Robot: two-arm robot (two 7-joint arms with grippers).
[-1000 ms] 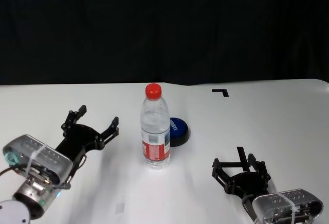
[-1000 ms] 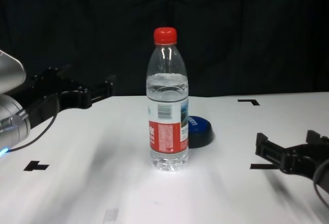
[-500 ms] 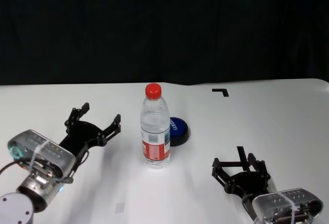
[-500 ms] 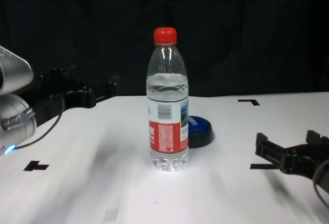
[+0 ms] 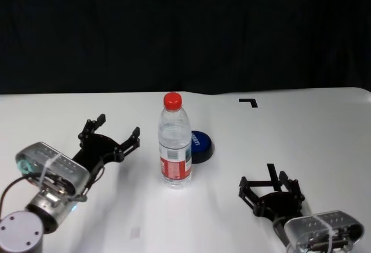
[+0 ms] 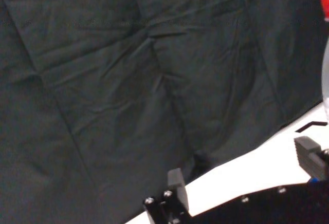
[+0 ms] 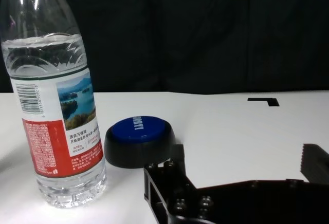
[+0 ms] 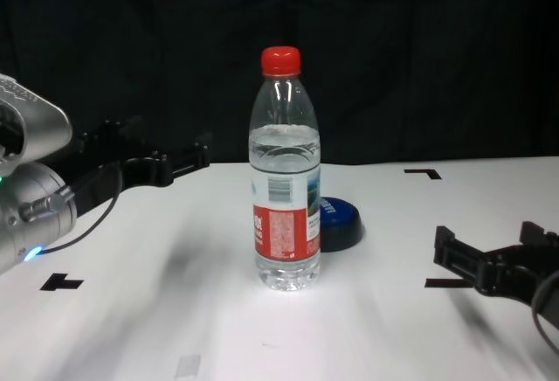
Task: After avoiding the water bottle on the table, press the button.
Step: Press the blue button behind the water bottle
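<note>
One water bottle [image 5: 175, 142] and one button [image 5: 200, 147] are seen mid-frame on the table [image 5: 313, 137], the dark blue dome tucked just behind the red-capped bottle. Bare white surface lies to both sides. The left gripper [image 5: 113, 138], centre-left, is spread wide and empty. The right gripper [image 5: 270, 189], lower right, is likewise open, holding nothing.

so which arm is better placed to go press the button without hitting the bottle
Probably the right. The right gripper, open, has a bare stretch of table between it and the button. The left gripper, open and raised, has the bottle standing between it and the button.
</note>
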